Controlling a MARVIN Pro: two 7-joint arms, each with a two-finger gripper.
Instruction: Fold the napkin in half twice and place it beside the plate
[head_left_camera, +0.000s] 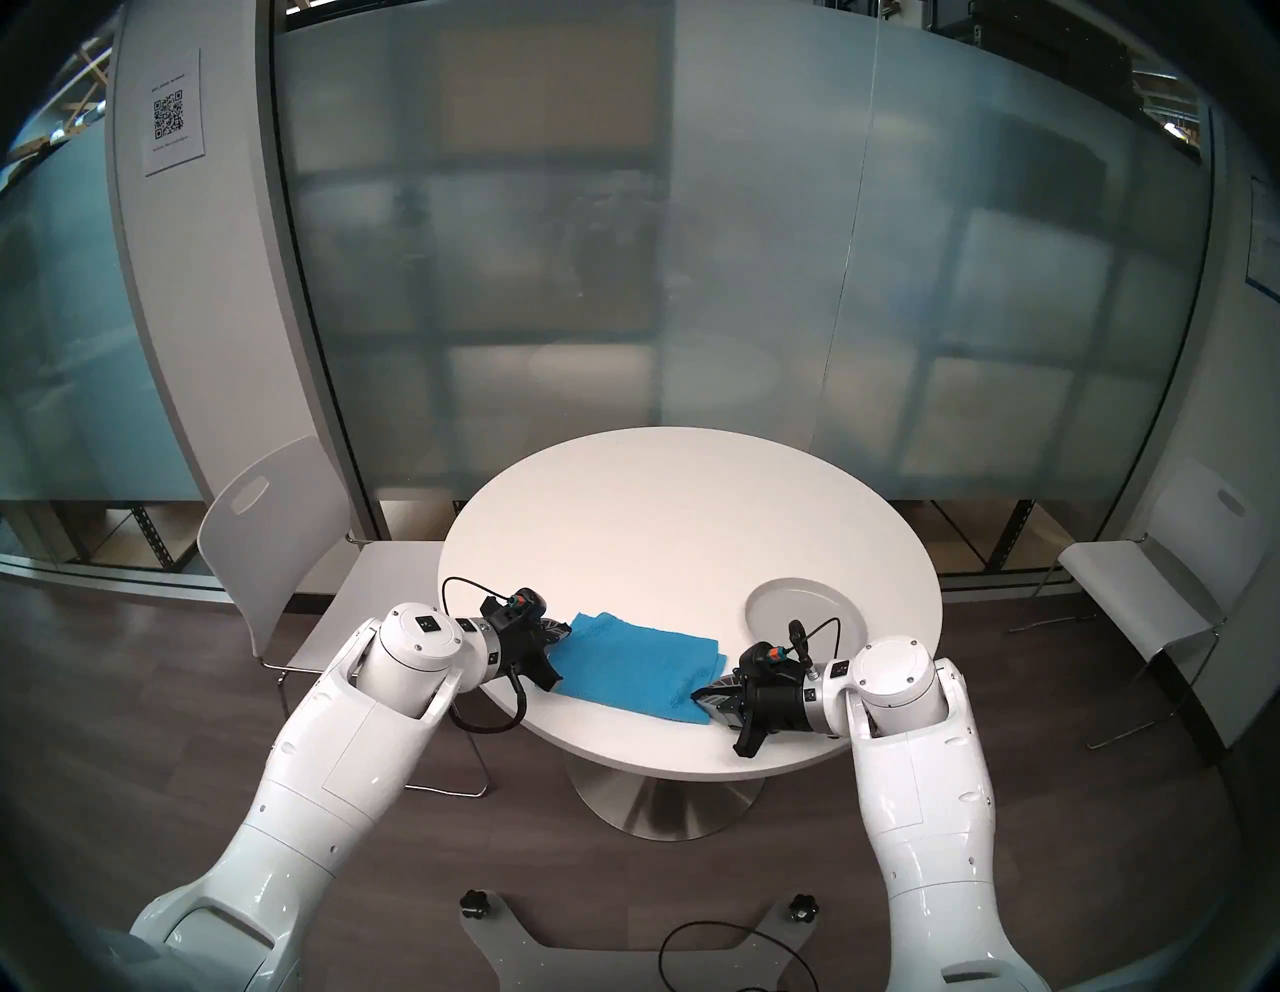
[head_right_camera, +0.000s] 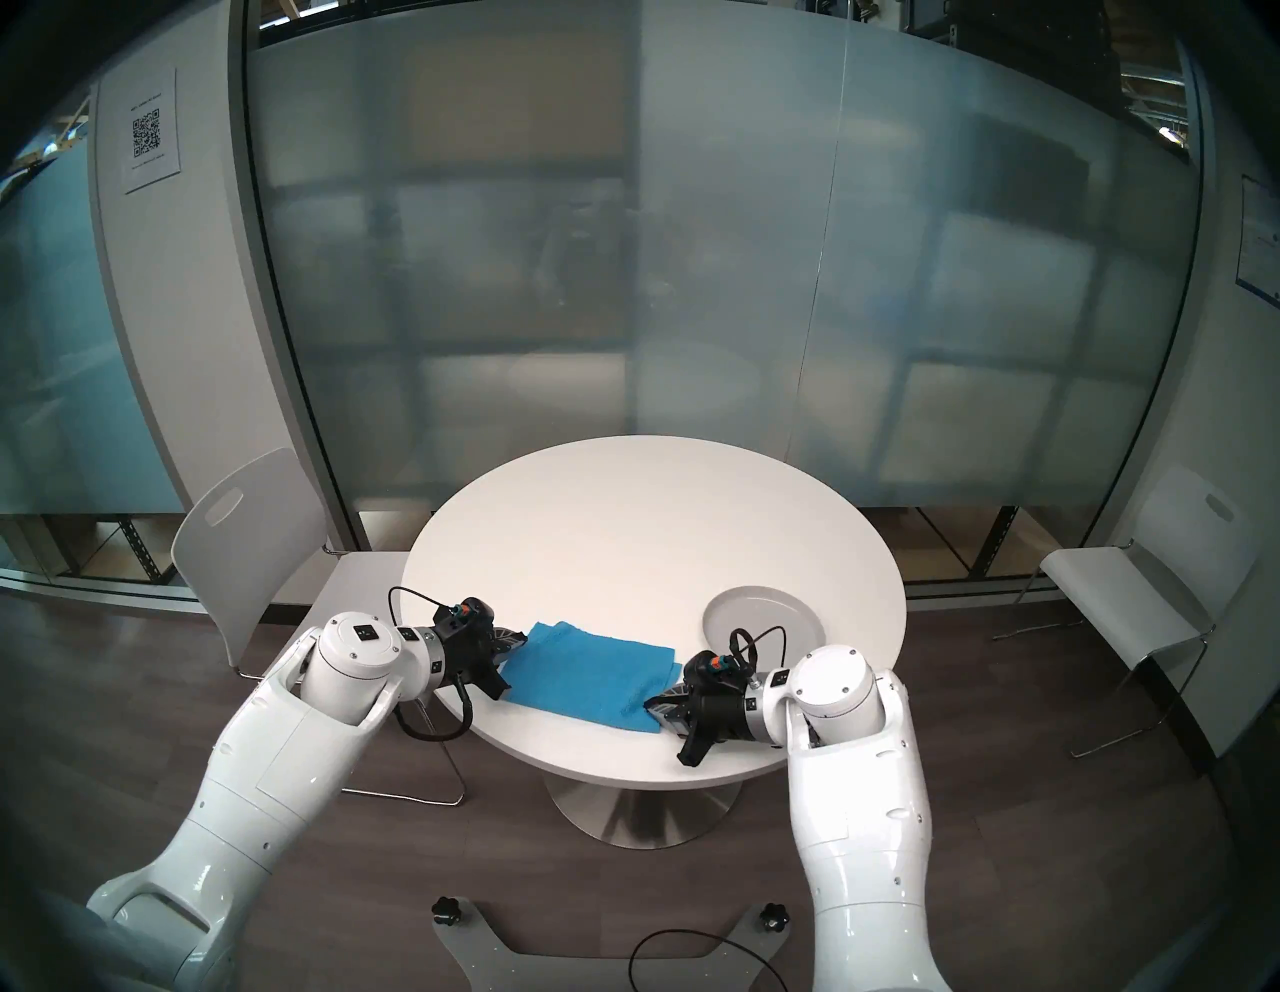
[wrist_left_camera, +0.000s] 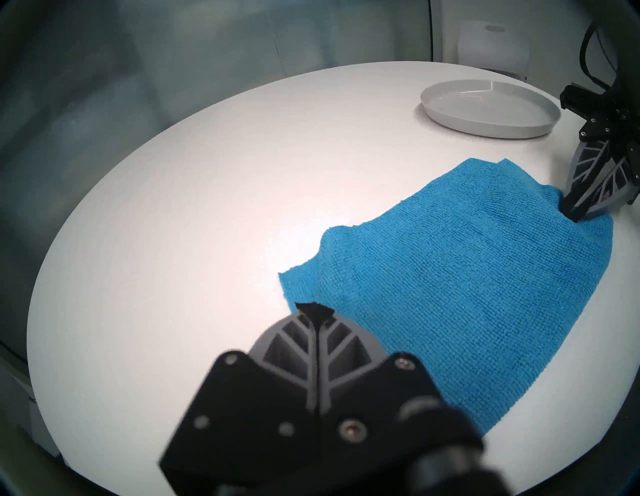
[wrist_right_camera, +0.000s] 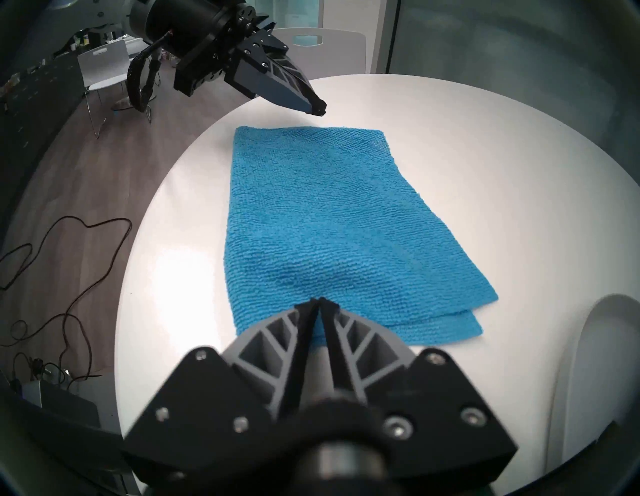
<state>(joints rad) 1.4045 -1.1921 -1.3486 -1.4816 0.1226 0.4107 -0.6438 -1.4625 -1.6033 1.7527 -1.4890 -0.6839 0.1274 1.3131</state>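
One napkin (head_left_camera: 634, 665): blue terry cloth, ribbed weave, folded once into a long rectangle of two layers, lying flat on the near half of the table (head_left_camera: 686, 512). At its right end the lower layer shows past the upper one; the far long edge is slightly wavy.

One plate (head_left_camera: 807, 613): round, light grey, matte, with a low raised rim. It sits near the table's right edge, just beyond the napkin's right end and apart from it.

One table: round, white, smooth, on a metal pedestal. Its far half is bare.

Two grippers, black with grey ribbed fingers. Left gripper (wrist_left_camera: 314, 309): jaws pressed together with nothing between them, tip raised over the table just off the napkin's left end, not touching it. Right gripper (wrist_right_camera: 320, 302): jaws clamped on the napkin's right end near the near corner, the cloth bunched slightly at the tips.

Two white chairs, one left (head_left_camera: 277, 547) and one right (head_left_camera: 1163, 589), both clear of the table's near edge.
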